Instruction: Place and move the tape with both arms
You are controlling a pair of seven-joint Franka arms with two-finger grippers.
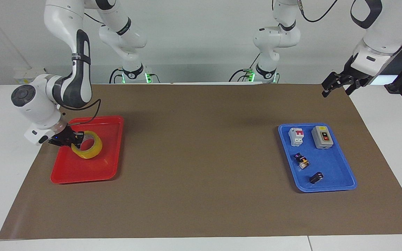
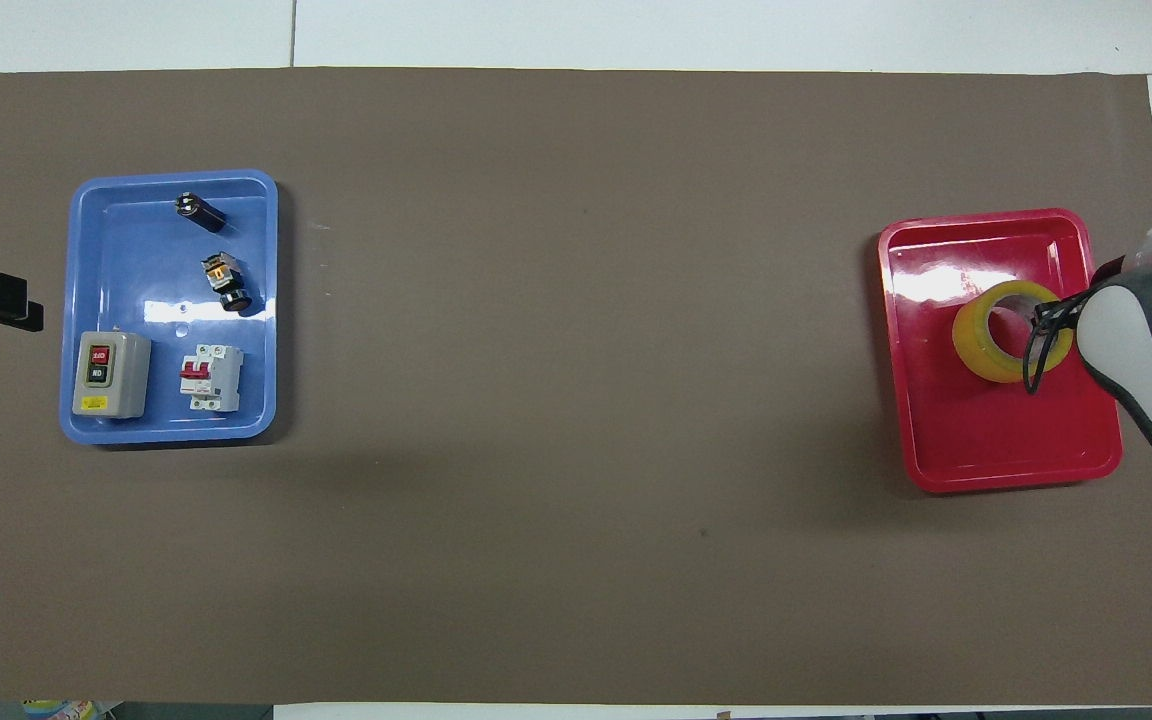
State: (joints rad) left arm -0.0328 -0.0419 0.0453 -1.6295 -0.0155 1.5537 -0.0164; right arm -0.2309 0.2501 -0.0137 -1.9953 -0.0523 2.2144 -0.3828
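The right jaws [image 1: 76, 138] are pinching the tape's [image 1: 88, 147] wall tight, over the red tray [image 1: 82, 174] near the table's right-arm edge. Letting go tilted, it could roll out. The left jaws [image 1: 334, 86] are waiting wide open, holding nothing.

One translucent yellow tape roll [image 1: 87, 149], two flat plastic trays (one red [image 1: 69, 174], one blue [image 1: 340, 174]). Four small electrical parts lie in the blue one. Two white jointed arms.
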